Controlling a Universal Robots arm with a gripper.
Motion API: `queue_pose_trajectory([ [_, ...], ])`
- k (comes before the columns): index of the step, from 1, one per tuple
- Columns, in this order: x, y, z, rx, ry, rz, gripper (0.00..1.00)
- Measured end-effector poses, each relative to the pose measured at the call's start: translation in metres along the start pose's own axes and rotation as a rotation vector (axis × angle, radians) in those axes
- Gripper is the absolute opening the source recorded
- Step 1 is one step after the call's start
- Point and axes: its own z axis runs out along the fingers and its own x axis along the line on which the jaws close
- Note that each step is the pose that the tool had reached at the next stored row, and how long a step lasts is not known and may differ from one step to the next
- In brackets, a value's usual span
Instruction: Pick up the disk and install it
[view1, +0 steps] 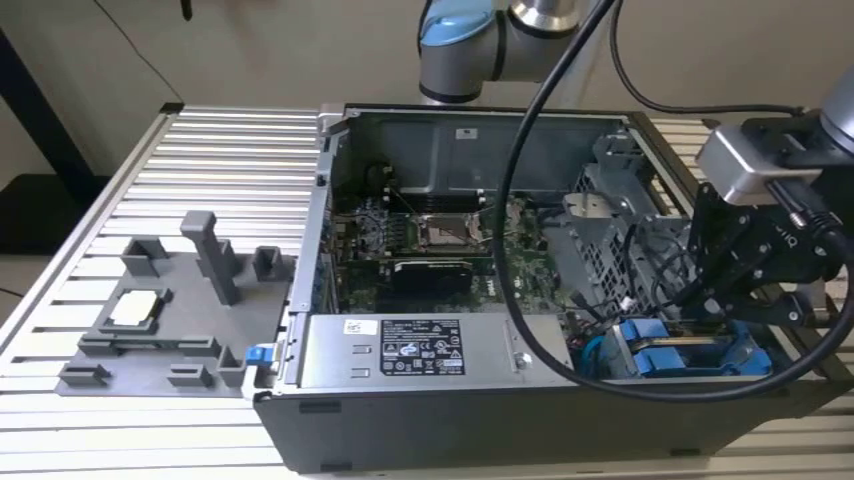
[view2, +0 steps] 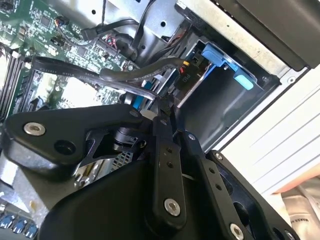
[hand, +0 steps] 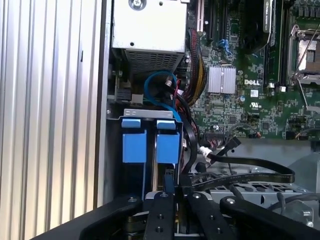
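A robotics lab or test bench: an opened computer case (view1: 467, 290) lies on a ribbed aluminium table (view1: 227, 160), beside a grey holder plate (view1: 160, 320) (moulded posts and slots), under a robot arm (view1: 467, 40).

Open computer case (view1: 467, 120) on a slatted aluminium table (view1: 227, 170), green motherboard (view1: 441, 250) inside. Long grey metal box (view1: 400, 352) with a black-and-white sticker at 6 o'clock of the board in the exterior view. Grey plastic fixture (view1: 160, 320) at 9 o'clock of the case, small pale block (view1: 136, 308) resting on it. Black cables (hand: 240, 175) draped over the metal cage.
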Motion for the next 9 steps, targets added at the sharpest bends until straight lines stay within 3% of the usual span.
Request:
queue_pose_trajectory([
  [9, 0.0013, -0.0024, 0.0047, 0.0038, -0.0024, 0.046, 0.16],
])
